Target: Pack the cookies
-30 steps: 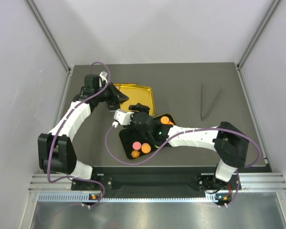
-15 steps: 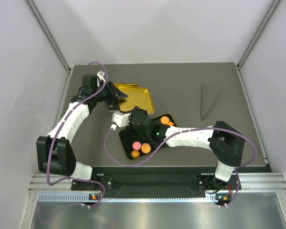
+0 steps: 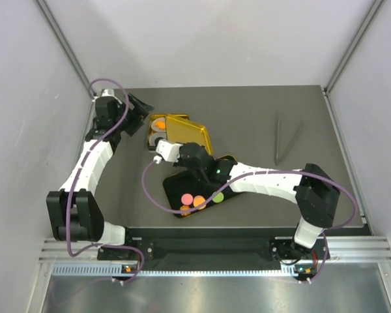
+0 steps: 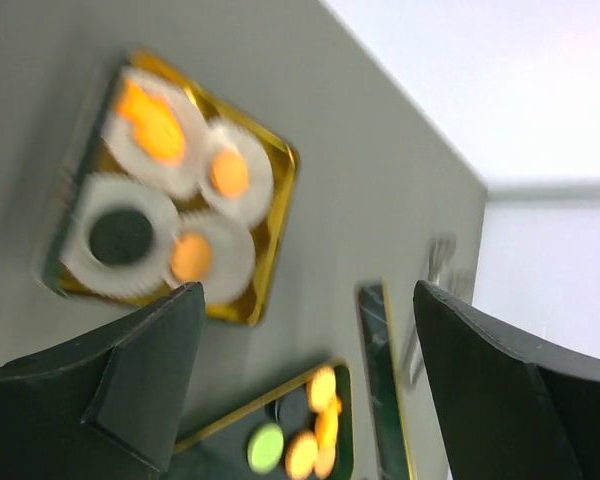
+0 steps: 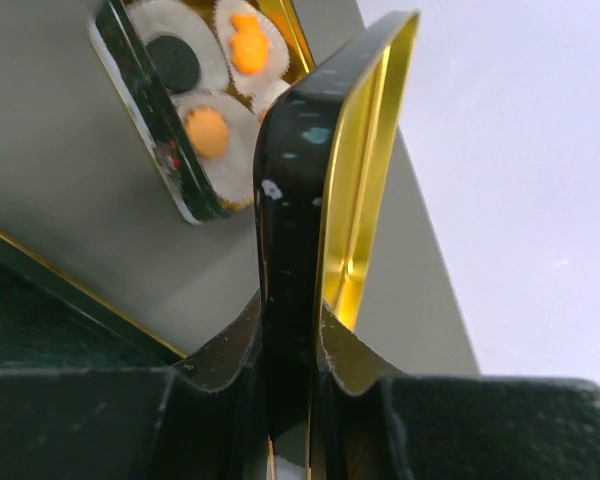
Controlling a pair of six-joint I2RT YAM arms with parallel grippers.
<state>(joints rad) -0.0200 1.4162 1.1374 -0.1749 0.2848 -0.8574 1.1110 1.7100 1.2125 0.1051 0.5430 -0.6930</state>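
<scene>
Glossy metal lid [image 5: 290, 200], black outside, mirror-gold inside, white pleated paper cups [image 4: 75, 235], matt grey table [image 3: 247, 124]

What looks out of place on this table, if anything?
The lid is odd: it stands on edge, pinched in the right pincer, beside the open tin rather than on it. In the tin, one paper cup shows a dark middle; the other three hold orange cookies.

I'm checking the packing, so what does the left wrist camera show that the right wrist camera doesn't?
Only the left wrist: the open, empty left claw and loose green and orange cookies outside the tin. Only the right wrist: the right claw shut on the lid's edge. Both: the tin's paper cups, some holding orange cookies, one a dark one.
</scene>
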